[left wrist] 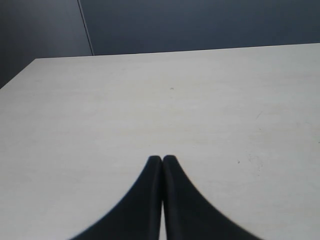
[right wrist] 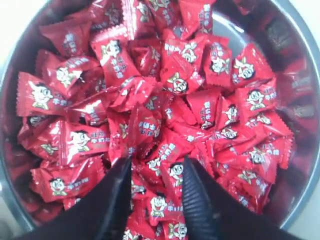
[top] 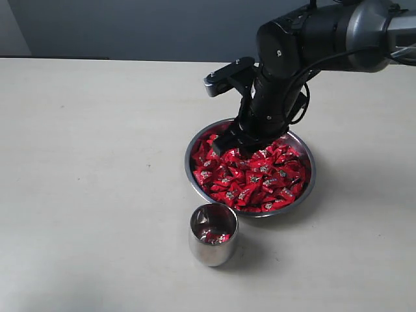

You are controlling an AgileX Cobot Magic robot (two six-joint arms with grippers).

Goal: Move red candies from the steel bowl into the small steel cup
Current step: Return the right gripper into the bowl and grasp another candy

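The steel bowl [top: 311,185] sits right of centre on the table, heaped with red candies [top: 260,179] in shiny wrappers. In front of it stands the small steel cup [top: 212,234], upright, with a few red candies [top: 218,238] at its bottom. My right gripper [top: 235,142] is above the candies, over the back part of the bowl. Its wrist view shows the right gripper [right wrist: 156,167] open, its fingers [right wrist: 196,197] above the red candies [right wrist: 165,100], nothing between them yet. My left gripper [left wrist: 162,159] is shut over bare table; no candy, bowl or cup appears in that view.
The pale table [top: 84,162] stretches wide to the left of the bowl and cup. The right arm [top: 325,39] comes in from the upper right, above the bowl. A dark wall [top: 130,26] runs behind the table's far edge.
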